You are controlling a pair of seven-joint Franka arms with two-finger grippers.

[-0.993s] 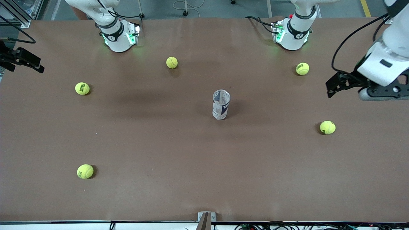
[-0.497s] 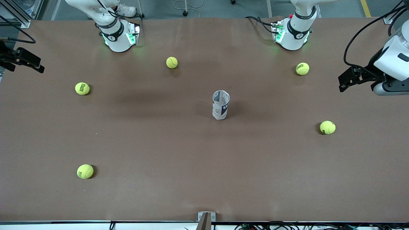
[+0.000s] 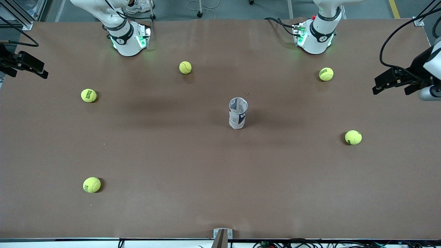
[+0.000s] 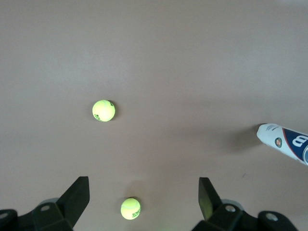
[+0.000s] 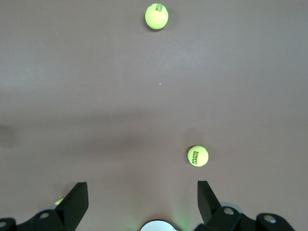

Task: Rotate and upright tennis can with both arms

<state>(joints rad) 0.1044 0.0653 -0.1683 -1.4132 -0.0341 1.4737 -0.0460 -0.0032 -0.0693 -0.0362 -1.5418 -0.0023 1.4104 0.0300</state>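
Tennis can (image 3: 238, 113) is standing upright mid-bench (image 3: 193, 162), long axis vertical, open mouth pointing up, nothing touching it. Label is showing white and dark blue with a large white "W"-type mark; the left wrist view catches the can (image 4: 285, 142) with a small round emblem near its end, lettering unreadable.

Left gripper (image 3: 392, 81) is hanging over the left arm's end of the bench, fingers spread, holding nothing. Right gripper (image 3: 21, 64) is sitting over the right arm's end, fingers (image 5: 77, 198) spread wide, also empty.

Five yellow tennis balls are lying scattered around, all well apart from the can. One ball (image 5: 198, 156) is reading "ROLAND GARROS" in black, another (image 5: 156, 16) is carrying similar print.
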